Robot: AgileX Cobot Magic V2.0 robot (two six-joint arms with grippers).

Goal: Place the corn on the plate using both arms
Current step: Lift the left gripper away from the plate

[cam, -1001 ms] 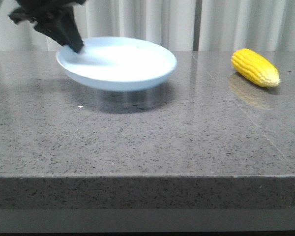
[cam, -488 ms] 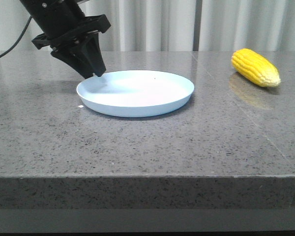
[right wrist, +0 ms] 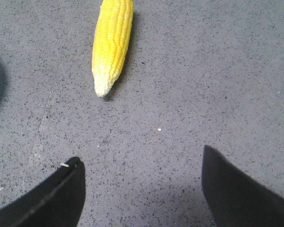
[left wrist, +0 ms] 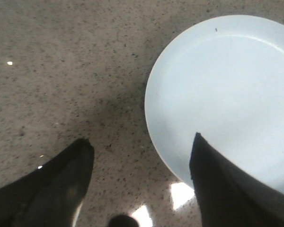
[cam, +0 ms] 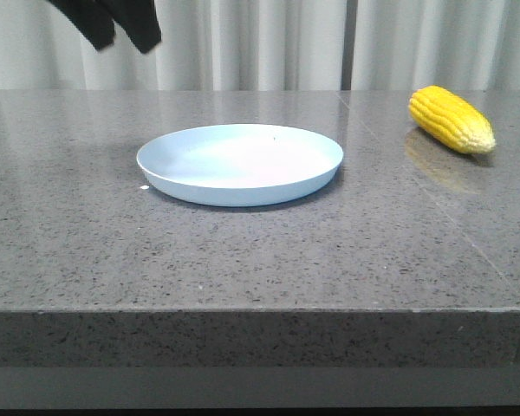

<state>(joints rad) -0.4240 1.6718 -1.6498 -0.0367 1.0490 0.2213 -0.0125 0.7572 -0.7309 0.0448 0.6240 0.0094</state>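
The pale-blue plate (cam: 240,163) lies flat on the grey stone table, left of centre. It also shows in the left wrist view (left wrist: 227,90). The yellow corn (cam: 450,119) lies on the table at the far right, paler tip toward the front right. In the right wrist view the corn (right wrist: 112,42) lies well ahead of the fingers. My left gripper (cam: 126,39) is open and empty, raised above the table at the far left, its tips apart (left wrist: 142,142) over the plate's rim. My right gripper (right wrist: 142,161) is open and empty above bare table. It is out of the front view.
The table's front edge (cam: 260,310) runs across the front view. White curtains (cam: 329,43) hang behind the table. A small white speck (cam: 143,187) lies on the table left of the plate.
My left gripper carried the plate down to the table, let go of it, then rose up and left. The plate now rests still. The corn has not moved.
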